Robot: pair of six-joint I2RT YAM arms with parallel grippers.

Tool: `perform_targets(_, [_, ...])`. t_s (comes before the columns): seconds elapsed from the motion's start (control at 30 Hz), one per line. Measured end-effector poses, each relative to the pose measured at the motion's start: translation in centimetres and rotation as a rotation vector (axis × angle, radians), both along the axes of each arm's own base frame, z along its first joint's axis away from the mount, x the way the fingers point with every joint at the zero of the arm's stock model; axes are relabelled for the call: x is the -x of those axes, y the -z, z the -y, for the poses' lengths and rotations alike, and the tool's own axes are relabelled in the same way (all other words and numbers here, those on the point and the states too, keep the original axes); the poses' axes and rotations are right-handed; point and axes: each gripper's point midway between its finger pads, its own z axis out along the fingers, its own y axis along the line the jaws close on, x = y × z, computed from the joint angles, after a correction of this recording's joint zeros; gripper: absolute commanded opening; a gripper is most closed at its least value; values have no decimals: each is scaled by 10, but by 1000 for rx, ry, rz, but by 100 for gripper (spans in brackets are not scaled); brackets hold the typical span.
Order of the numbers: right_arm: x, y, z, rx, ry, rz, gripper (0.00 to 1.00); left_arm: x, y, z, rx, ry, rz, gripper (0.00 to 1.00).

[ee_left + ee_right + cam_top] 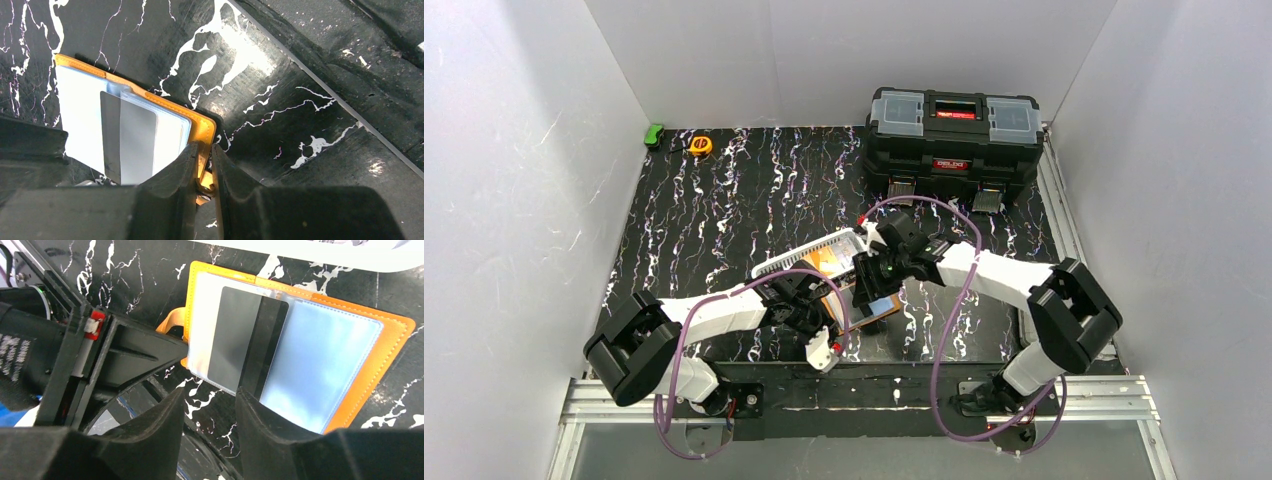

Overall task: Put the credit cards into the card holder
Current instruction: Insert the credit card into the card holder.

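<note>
On the desk near the arm bases, card holder lies open — left fingers pinch its snap tab. Grey card half-pocketed; right fingers apart, empty — should push its edge straight, holder kept pinned.

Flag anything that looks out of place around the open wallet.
One grey card with a dark stripe lies across the middle of the open card holder, apparently only partly tucked into its clear pockets. The left fingers pinch the holder's orange edge. Nothing looks spilled or damaged.
</note>
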Motion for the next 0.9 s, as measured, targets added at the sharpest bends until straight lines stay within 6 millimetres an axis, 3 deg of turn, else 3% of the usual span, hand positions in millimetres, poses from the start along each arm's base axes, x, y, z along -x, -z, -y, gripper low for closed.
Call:
perform_targets(0.23, [-3, 22, 1, 44, 27, -36, 19, 0, 0, -1, -3, 10, 4, 0])
perform_targets(0.47, [-17, 32, 16, 79, 115, -25, 3, 1, 0, -1, -4, 15, 6, 0])
perform_targets(0.67, [-26, 37, 21, 105, 152, -8, 1, 1, 0, -1, -5, 22, 10, 0])
perform_targets(0.9, [-23, 57, 22, 164, 152, -27, 1, 1, 0, -1, -6, 28, 14, 0])
